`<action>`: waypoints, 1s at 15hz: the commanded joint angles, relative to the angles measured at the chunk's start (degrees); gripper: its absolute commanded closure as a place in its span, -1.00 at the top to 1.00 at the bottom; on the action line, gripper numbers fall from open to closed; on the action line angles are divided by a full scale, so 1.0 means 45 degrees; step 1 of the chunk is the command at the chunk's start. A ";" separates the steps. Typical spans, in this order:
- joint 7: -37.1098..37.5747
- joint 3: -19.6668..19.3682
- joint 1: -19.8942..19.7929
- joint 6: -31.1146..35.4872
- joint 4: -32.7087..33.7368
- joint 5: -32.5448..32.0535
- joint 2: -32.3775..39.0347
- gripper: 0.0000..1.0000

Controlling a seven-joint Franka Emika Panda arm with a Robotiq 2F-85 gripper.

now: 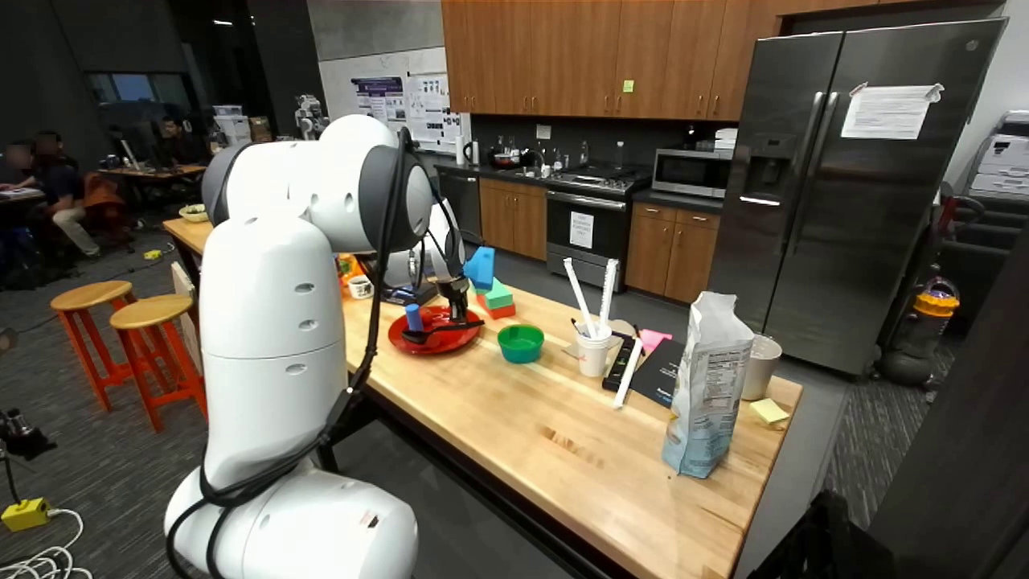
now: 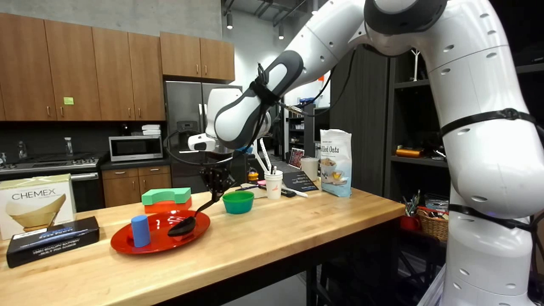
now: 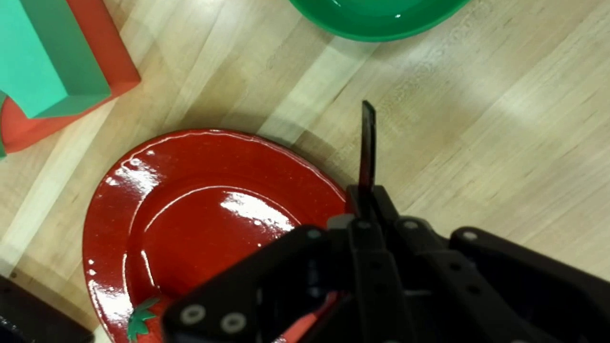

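Robot fingers [image 3: 366, 238] pinch a black ladle [image 2: 182, 227] by its handle, scoop over a red plate [image 2: 161, 243] on the worktop [image 2: 289, 225], right of a blue cylinder [image 2: 140, 230] in an exterior view. It looks light, stiff and smooth; the slim handle, likely plastic, seems the place to grip, though it might swivel.

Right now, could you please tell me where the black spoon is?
In an exterior view, the black spoon is left of centre, gripped by the end effector, its head over the red plate, right of the blue cylinder.
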 commanded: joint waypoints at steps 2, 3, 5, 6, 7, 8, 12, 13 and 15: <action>0.0195 0.0046 -0.0066 0.0310 -0.0281 -0.0234 0.0055 -0.98; 0.0278 -0.0007 -0.0040 0.0293 -0.0352 -0.0372 0.0042 -0.98; 0.0460 -0.0148 0.0041 0.0332 -0.0492 -0.0836 0.0022 -0.98; 0.0594 -0.0240 0.0107 0.0380 -0.0532 -0.1241 -0.0008 -0.98; 0.0804 -0.0364 0.0201 0.0482 -0.0564 -0.1881 -0.0048 -0.98; 0.1111 -0.0502 0.0307 0.0528 -0.0563 -0.2647 -0.0070 -0.98; 0.2479 -0.0854 0.0693 0.0676 -0.0528 -0.5508 -0.0074 -0.98; 0.2850 -0.0873 0.0725 0.0713 -0.0523 -0.6171 -0.0067 -0.98; 0.3487 -0.0837 0.0737 0.0700 -0.0508 -0.7280 -0.0068 -0.98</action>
